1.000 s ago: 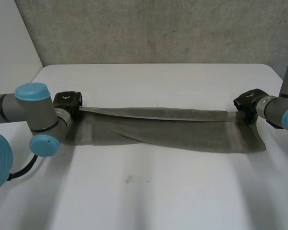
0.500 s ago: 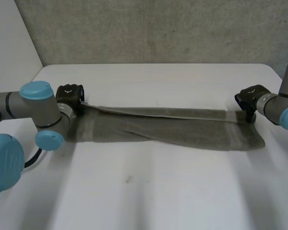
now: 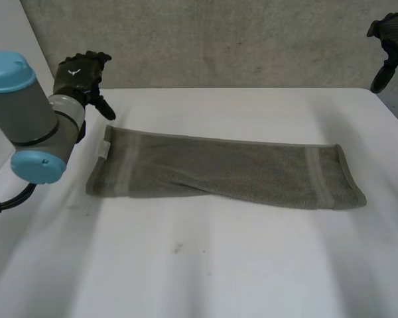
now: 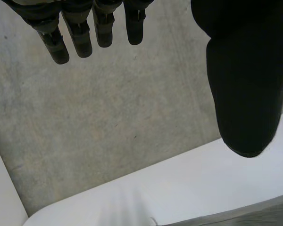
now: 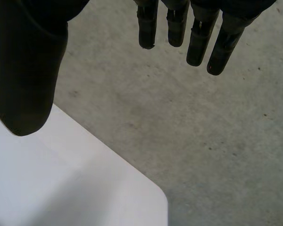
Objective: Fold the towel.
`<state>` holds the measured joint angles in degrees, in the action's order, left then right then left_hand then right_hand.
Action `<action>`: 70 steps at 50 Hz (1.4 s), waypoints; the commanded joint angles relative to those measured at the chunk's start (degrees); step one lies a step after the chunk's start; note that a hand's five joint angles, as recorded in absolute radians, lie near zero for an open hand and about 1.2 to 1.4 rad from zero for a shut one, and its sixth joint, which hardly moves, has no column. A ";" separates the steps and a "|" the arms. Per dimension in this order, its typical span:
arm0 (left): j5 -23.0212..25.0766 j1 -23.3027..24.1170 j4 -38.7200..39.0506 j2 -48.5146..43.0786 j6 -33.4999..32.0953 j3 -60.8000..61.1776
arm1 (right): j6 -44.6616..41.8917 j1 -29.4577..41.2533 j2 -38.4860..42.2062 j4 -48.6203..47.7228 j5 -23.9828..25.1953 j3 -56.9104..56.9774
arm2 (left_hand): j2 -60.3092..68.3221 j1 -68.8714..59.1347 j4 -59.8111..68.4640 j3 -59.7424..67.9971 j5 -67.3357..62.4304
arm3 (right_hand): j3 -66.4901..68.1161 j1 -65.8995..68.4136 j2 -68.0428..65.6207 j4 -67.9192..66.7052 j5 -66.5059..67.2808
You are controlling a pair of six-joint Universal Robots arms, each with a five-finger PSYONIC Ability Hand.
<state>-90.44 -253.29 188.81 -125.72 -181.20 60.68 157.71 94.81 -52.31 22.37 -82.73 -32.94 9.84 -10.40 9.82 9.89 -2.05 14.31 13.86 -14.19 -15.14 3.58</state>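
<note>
left hand (image 3: 79, 76) and right hand (image 3: 391, 33) hang raised near the far corners of the white table (image 3: 205, 278), well apart from the cloth, fingers straight and holding nothing. the towel (image 3: 219, 173) lies flat across the middle of the table as a long strip, seemingly doubled lengthwise, with a small label (image 3: 105, 150) at its left end. the first fold looks done, and the next move likely calls for pinching one short end's corners and carrying them over to the other end.
</note>
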 commanded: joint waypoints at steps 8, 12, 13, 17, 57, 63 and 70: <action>-0.08 1.65 -0.46 11.99 -0.65 22.79 | -6.10 0.03 -14.05 -3.65 7.50 -33.85 | 3.90 -3.35 3.93 3.85 -1.70 | 3.52 3.96 -3.63 -2.68 4.24; -0.26 1.48 -0.46 12.70 -0.65 26.41 | -7.24 -0.06 -16.59 -13.28 7.67 -47.26 | 3.90 -3.35 3.93 3.85 -1.70 | 8.05 8.50 -8.17 -7.22 8.78; -0.35 1.30 -0.37 12.70 -0.47 27.81 | -7.25 -0.06 -16.60 -13.31 7.67 -47.30 | 3.90 -3.35 3.93 3.85 -1.70 | 8.06 8.50 -8.18 -7.22 8.78; -0.17 0.42 0.07 12.79 -0.03 30.98 | -7.95 0.03 -16.60 -23.66 7.59 -57.12 | 3.74 -3.18 3.76 3.69 -1.53 | 10.06 10.51 -10.18 -9.23 10.79; -0.17 -1.25 3.94 13.31 0.06 35.12 | -24.11 -17.29 -4.56 -32.22 -1.73 -45.29 | 1.89 -1.33 1.91 1.84 0.32 | 65.69 66.14 -65.81 -64.86 66.42; -0.17 -1.16 4.02 13.31 -0.03 35.12 | -25.18 -13.79 -4.64 -29.93 -2.17 -41.51 | 1.89 -1.33 1.91 1.84 0.32 | 65.69 66.14 -65.81 -64.86 66.42; -0.26 -1.16 4.20 13.14 -0.21 35.12 | -25.35 2.84 -5.44 -29.14 -5.16 -36.49 | 1.72 -1.16 1.74 1.67 0.49 | 65.69 66.14 -65.81 -64.86 66.42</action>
<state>-90.62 -254.48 192.81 -112.44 -181.26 95.81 132.31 84.48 -57.04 -7.36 -85.60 -73.23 10.81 -11.07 10.87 10.85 -2.05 76.85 75.13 -75.78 -76.87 66.39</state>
